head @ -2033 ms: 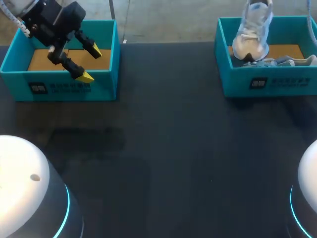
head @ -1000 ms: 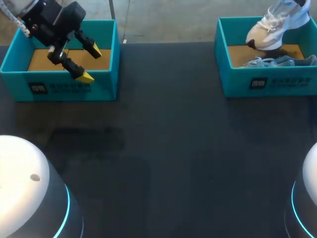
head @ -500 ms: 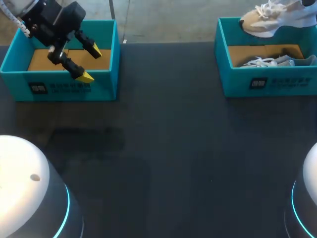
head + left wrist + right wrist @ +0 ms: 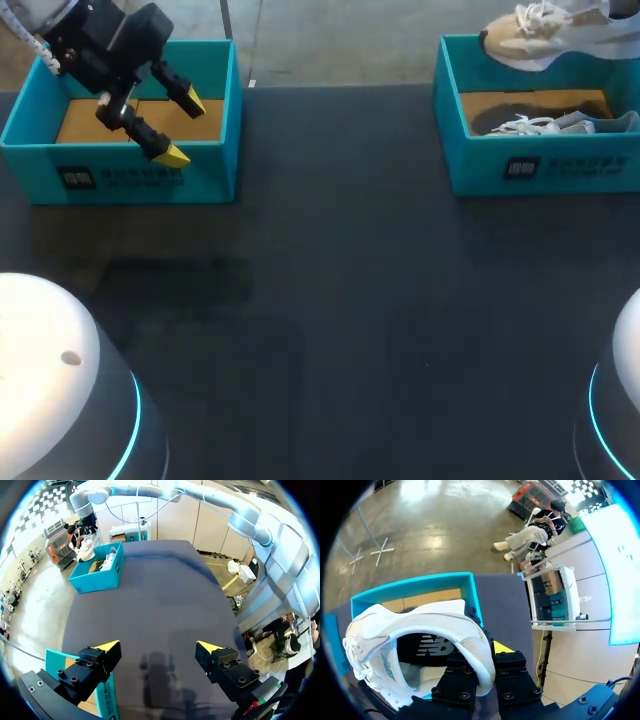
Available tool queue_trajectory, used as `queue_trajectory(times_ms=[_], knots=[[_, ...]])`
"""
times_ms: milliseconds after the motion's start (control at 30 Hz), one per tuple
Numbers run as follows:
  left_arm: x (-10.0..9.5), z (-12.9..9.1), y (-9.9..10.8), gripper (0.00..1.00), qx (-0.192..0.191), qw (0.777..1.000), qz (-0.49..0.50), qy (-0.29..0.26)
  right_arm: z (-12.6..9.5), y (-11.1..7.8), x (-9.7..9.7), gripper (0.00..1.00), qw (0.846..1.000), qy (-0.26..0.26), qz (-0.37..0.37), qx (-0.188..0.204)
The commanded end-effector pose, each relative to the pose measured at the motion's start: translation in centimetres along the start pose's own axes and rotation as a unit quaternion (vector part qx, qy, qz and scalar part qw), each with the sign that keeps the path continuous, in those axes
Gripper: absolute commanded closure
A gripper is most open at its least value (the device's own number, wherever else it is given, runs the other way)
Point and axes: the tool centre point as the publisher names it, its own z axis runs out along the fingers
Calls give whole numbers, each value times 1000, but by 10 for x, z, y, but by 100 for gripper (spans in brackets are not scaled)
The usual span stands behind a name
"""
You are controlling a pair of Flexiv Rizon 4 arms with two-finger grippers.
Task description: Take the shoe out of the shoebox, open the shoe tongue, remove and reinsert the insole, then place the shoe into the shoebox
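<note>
Currently the step in hand is the last: placing the shoe into the shoebox.

1. At the table's (image 4: 340, 300) far left corner, the left gripper (image 4: 182, 129) hangs over the left shoebox (image 4: 130, 175), fingers spread wide, holding nothing.
2. At the far right corner stands the right shoebox (image 4: 540, 165); a second shoe (image 4: 545, 124) lies inside it.
3. Above that box's far wall the lifted shoe (image 4: 535, 38) is clear of the box. The right gripper (image 4: 481, 656) is clamped on its heel collar, one finger inside and one outside.

Next move, by judgement: lower the lifted shoe into the right shoebox and set it sole-down, beside the second shoe.

Count: two shoeboxes, two shoes, two grippers.
</note>
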Motion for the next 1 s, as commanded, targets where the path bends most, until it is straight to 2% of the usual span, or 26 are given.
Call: queue_trajectory(times_ms=[33,700,1000], knots=[[0,0,0,0,-1,1000,0,0,-1,-1,0,100,1000,1,1,-2],[0,0,0,0,-1,1000,0,0,-1,-1,0,100,1000,1,1,-2],[0,0,0,0,-1,1000,0,0,18,0,15,100,1000,1,-1,9]])
